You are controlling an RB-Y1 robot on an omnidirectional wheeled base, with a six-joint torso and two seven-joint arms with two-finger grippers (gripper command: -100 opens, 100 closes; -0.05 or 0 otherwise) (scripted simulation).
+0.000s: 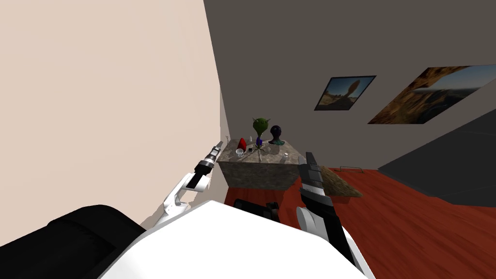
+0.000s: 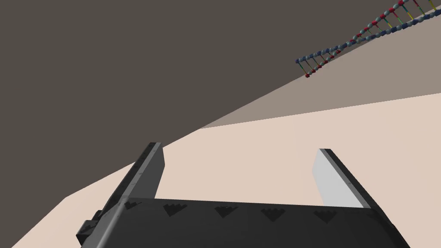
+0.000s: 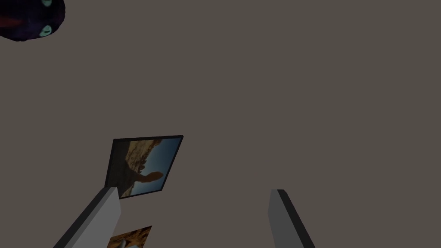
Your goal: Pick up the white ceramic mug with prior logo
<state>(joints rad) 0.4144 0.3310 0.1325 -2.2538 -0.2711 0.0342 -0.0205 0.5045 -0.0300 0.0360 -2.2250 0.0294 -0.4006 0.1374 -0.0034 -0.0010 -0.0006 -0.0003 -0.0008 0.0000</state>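
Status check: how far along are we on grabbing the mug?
Done: I stand before the table, with the mug in sight on its top. In hand: the left gripper hangs by the table's left corner, open and empty, aimed at the wall. The right gripper is open too. Left: reach to the mug, close on it, lift.

There's the worktop (image 1: 256,173), mottled stone by the look, rough and matt. The floor (image 1: 411,232) beside it shows red-brown wood grain. On the worktop the mug (image 1: 239,152) looks plain white, smooth. The left tool (image 2: 240,147) has smooth, matt grey fingers (image 2: 336,185).
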